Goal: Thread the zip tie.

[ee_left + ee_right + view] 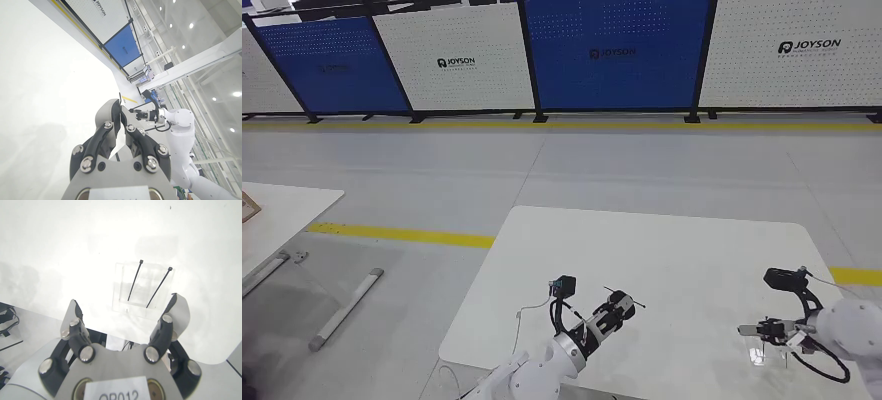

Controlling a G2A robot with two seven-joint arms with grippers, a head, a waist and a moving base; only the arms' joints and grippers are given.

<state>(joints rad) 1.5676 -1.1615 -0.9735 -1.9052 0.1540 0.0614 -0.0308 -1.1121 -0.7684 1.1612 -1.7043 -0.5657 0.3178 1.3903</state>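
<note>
My left gripper [120, 106] is shut on a thin black zip tie [119, 97], whose end sticks out past the fingertips. In the top view this gripper [620, 305] hovers over the near middle of the white table [672, 250], with the zip tie [637, 302] lying crosswise in it. My right gripper [124, 298] is open with nothing between its fingers, just short of a clear holder [121, 285]. Two more black zip ties [135, 280] [159, 287] stand tilted in that holder. From above, the right gripper [747, 329] and the holder [758, 355] are near the table's right front corner.
The table's front edge runs close behind both grippers. A second table [282, 210] stands off to the left, with a grey bar [347, 308] on the floor beside it. Blue and white partition panels [617, 55] line the back of the room.
</note>
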